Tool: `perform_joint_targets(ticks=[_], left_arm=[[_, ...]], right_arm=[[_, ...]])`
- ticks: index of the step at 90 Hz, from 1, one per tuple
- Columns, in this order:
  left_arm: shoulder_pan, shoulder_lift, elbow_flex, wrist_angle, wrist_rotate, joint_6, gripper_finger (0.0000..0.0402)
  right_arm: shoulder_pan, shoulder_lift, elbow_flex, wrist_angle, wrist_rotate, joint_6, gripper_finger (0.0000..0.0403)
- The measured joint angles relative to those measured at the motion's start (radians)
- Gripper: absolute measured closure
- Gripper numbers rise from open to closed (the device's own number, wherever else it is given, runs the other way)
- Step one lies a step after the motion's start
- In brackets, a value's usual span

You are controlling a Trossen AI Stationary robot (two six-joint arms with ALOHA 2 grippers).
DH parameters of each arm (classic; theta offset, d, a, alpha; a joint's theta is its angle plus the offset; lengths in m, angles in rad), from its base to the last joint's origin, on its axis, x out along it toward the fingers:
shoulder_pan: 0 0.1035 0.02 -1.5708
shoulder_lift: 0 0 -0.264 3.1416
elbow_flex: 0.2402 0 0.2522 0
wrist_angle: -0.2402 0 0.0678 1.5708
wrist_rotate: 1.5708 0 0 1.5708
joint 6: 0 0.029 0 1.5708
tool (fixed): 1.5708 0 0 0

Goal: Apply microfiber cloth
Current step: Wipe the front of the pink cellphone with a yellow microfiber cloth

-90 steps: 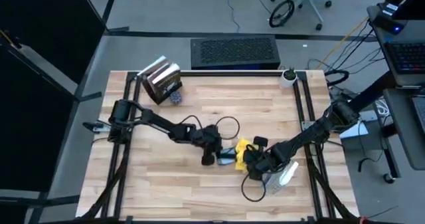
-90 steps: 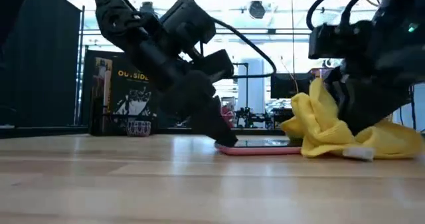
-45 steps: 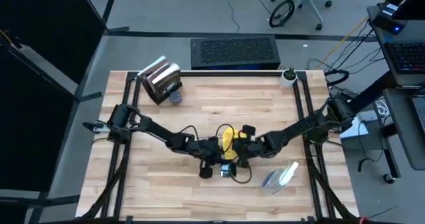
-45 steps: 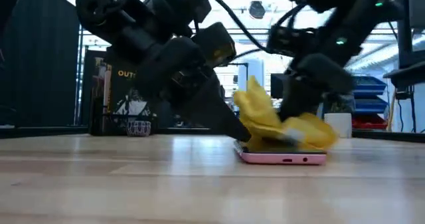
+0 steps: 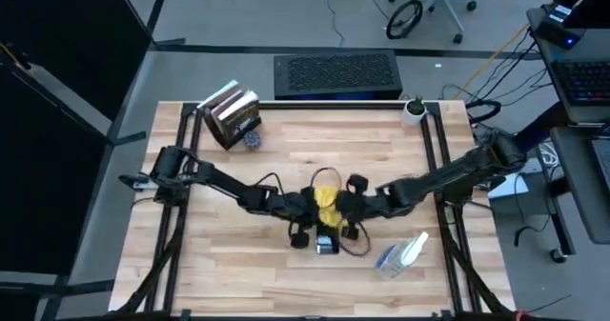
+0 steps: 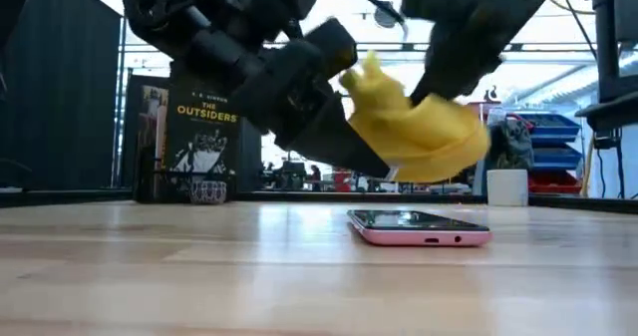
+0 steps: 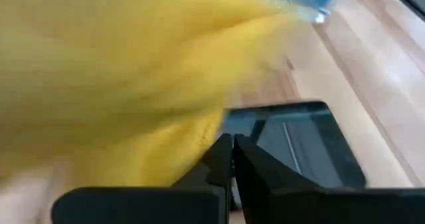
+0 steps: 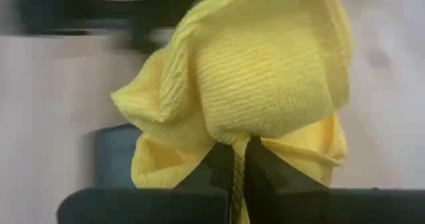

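The yellow microfiber cloth (image 6: 414, 127) hangs bunched above the dark smartphone (image 6: 419, 228), which lies flat on the table with its pink edge toward the low camera. My right gripper (image 8: 238, 151) is shut on the cloth near the table's middle (image 5: 341, 207). My left gripper (image 7: 232, 147) is shut and hovers just left of the phone (image 7: 299, 144), its tips off the table (image 6: 384, 169). The cloth (image 7: 119, 71) sits close beside the left fingers; whether it touches them, I cannot tell. My right gripper pinches a gathered fold of the cloth (image 8: 238, 139) between its two fingers, several layers thick. In the low view the arm comes down from above on the right. The cloth bulges in a rounded bunch beyond the fingertips, lifted clear of the phone and table.
A clear spray bottle with blue liquid (image 5: 400, 254) stands upright near the right front. A book (image 5: 232, 114) stands at the far left, a white cup (image 5: 414, 110) at the far right. Black cables (image 5: 329, 180) loop over the table's middle.
My right gripper has carried the cloth from beside the spray bottle toward the table's middle and onto the phone, then up, so the cloth now hangs clear of it. My left gripper, whose tips rested at the phone's edge, has risen off it. The phone has turned about.
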Motion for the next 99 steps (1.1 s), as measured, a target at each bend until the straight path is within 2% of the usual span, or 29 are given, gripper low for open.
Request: perform_joint_targets(ticks=[12, 23, 41, 66, 83, 99], left_arm=[[0.022, 0.020, 0.002, 0.064, 0.051, -0.002, 0.0398], [0.026, 0.044, 0.000, 0.095, 0.089, -0.002, 0.0398], [0.022, 0.090, 0.000, 0.132, 0.161, -0.004, 0.0398], [0.030, 0.186, 0.005, 0.222, 0.145, -0.011, 0.0398], [0.055, 0.205, 0.006, 0.214, 0.146, -0.030, 0.0398], [0.060, 0.206, 0.005, 0.216, 0.142, -0.038, 0.0398]], right_arm=[[0.109, 0.019, 0.000, 0.025, 0.004, 0.058, 0.0403], [0.146, 0.080, 0.000, 0.069, 0.027, 0.065, 0.0403], [0.130, 0.188, 0.000, 0.183, 0.035, 0.027, 0.0403], [0.099, 0.264, 0.000, 0.197, 0.033, 0.033, 0.0403], [0.120, 0.299, 0.002, 0.223, -0.050, 0.102, 0.0403], [0.155, 0.278, 0.000, 0.236, -0.118, 0.073, 0.0403]])
